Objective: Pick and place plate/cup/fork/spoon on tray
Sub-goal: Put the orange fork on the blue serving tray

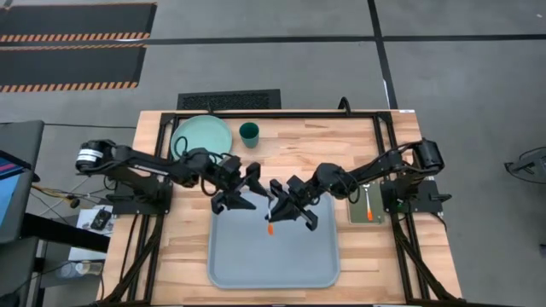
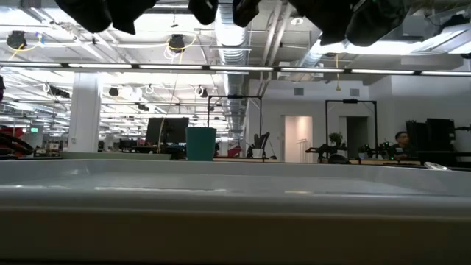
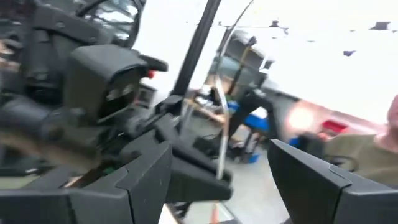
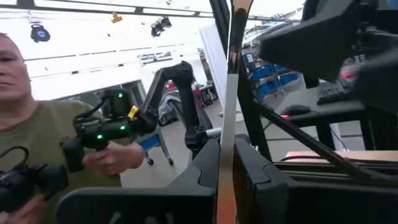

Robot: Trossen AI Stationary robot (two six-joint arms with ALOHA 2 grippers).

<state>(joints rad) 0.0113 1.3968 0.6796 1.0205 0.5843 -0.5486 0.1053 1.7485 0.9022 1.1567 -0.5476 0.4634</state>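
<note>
Both arms meet above the far edge of the tray (image 1: 273, 264), which lies at the near middle of the desk (image 1: 392, 256). The right claw (image 1: 277, 207) is closed on a piece of cutlery with an orange handle, its handle end hanging down over the tray; the wrist view shows the thin metal stem squeezed between the fingers (image 4: 205, 168), but I cannot tell if it is the fork or the spoon. The left claw (image 1: 241, 194) is just beside it, with fingers wide apart and nothing between them. The plate (image 1: 201, 136) and the cup (image 1: 249, 133) stand at the far side of the desk. Another orange-handled utensil (image 1: 368, 205) lies on a grey-green pad (image 1: 358, 210) to the right of the tray.
</note>
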